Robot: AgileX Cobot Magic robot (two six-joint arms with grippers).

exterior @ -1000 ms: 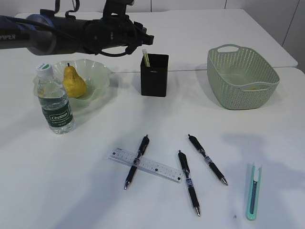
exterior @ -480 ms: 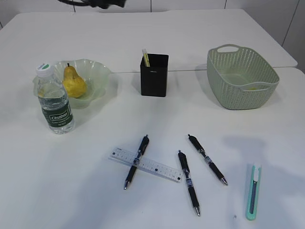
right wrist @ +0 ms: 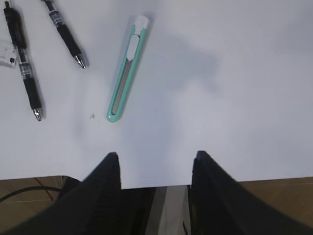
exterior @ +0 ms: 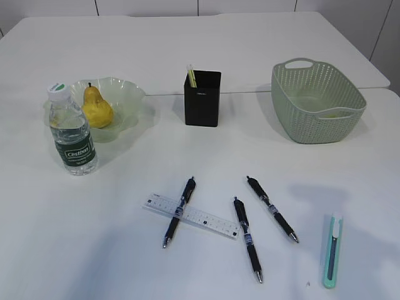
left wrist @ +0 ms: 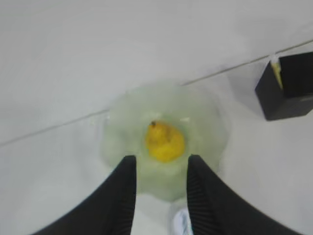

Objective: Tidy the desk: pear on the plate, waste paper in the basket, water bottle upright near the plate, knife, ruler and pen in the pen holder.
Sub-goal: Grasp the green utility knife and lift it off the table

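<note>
On the desk (exterior: 206, 50), three pens (exterior: 179, 211), the ruler (exterior: 209, 218) and the knife (exterior: 332, 249) lie loose; the pear (exterior: 97, 107) sits on the plate (exterior: 125, 94), with the bottle (exterior: 72, 130) upright beside it. Both the left end effector (left wrist: 159, 191) and the right end effector (right wrist: 154, 171) are seen partly open, empty. Risk noted: one pen lies across the ruler, so either could be dragged in a pinch; the flat knife may slip.
</note>
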